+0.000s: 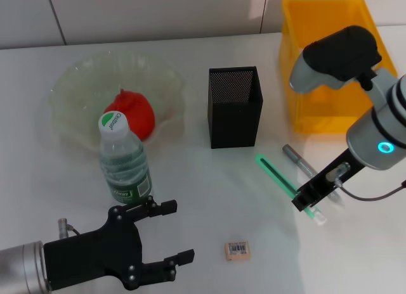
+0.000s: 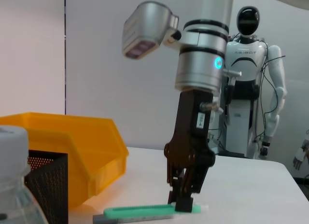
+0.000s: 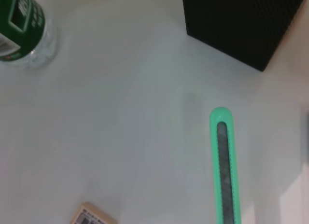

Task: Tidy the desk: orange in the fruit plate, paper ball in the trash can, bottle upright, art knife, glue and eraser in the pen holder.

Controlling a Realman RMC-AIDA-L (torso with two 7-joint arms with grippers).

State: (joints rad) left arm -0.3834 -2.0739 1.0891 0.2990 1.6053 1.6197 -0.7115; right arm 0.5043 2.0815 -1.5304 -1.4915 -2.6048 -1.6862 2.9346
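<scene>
The orange [image 1: 133, 113] lies in the pale-green fruit plate [image 1: 70, 78] at the far left. Just in front of the plate the bottle [image 1: 124, 164] stands upright. The black mesh pen holder [image 1: 235, 110] is mid-table, and the yellow trash can [image 1: 330, 110] stands far right. My right gripper [image 1: 309, 202] is down on the near end of the green art knife [image 1: 274, 175], shut on it; the knife [image 2: 140, 212] is just off the table. The grey pen-shaped glue [image 1: 295, 158] lies beside it. The eraser [image 1: 237, 250] sits near the front. My left gripper [image 1: 179, 232] hangs open below the bottle. The paper ball is out of view.
The glue lies close along the knife, between it and the trash can. In the left wrist view a white humanoid robot [image 2: 248, 89] stands beyond the table's far edge. Bare tabletop lies between the eraser, the bottle and the pen holder.
</scene>
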